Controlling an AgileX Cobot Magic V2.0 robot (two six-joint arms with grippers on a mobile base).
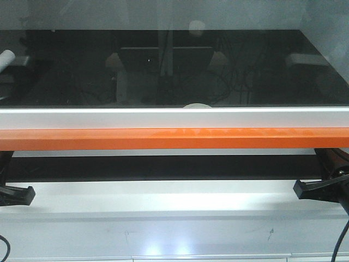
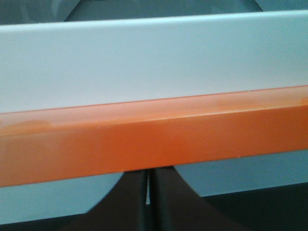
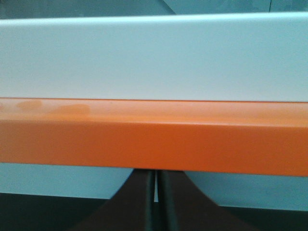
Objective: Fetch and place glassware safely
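Front view: the jar lid (image 1: 195, 105) peeks up just behind the orange bar (image 1: 174, 138). If you lift unevenly, the sash could jam.

Left wrist: the left gripper (image 2: 147, 182) sits under the bar, fingers pressed together, so it may slip off.

Right wrist: the right gripper (image 3: 156, 182) is the same.

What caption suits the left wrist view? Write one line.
Shut left gripper pointing at the orange bar that runs below a white panel.

I count one orange bar (image 1: 174, 138), one white rail (image 1: 174, 115), one dark glass pane (image 1: 174, 65), one cream-white lid (image 1: 196, 105) at its six o'clock, and two grippers: left gripper (image 1: 16, 194) at eight o'clock, right gripper (image 1: 315, 188) at four.
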